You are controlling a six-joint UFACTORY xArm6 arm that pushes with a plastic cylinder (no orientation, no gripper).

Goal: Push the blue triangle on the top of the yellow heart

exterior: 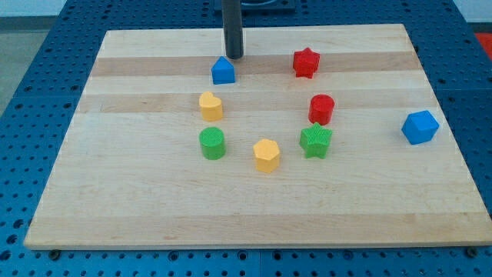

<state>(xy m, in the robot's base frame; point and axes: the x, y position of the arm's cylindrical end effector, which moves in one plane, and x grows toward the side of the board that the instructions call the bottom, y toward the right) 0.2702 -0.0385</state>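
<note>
The wooden board (254, 208) fills most of my view, sitting on a blue perforated table (31, 61). My rod comes down from twelve o'clock, and my tip (233, 58) rests on the board near its upper edge. There is no claw on this arm, only the straight rod, so nothing is clenched or grasped.

The blue cube-like block (420, 127) is the largest piece I see, alone at three o'clock, well apart from the others. The rest form a loose ring about the board's centre. The red star (306, 62) sits at one o'clock in the ring, with the red cylinder (321, 108) below it at about three o'clock. The green star (316, 141) lies just beneath that cylinder, around four o'clock. The yellow hexagonal block (267, 155) is at six o'clock, and the green cylinder (212, 143) at eight o'clock.

The yellow heart (211, 105) is at ten o'clock in the ring. The blue triangle (223, 71) sits at eleven o'clock, just above the heart and slightly right, near but apart from it. My tip is just beyond the triangle at its one o'clock side, very close; I cannot tell whether they touch.
</note>
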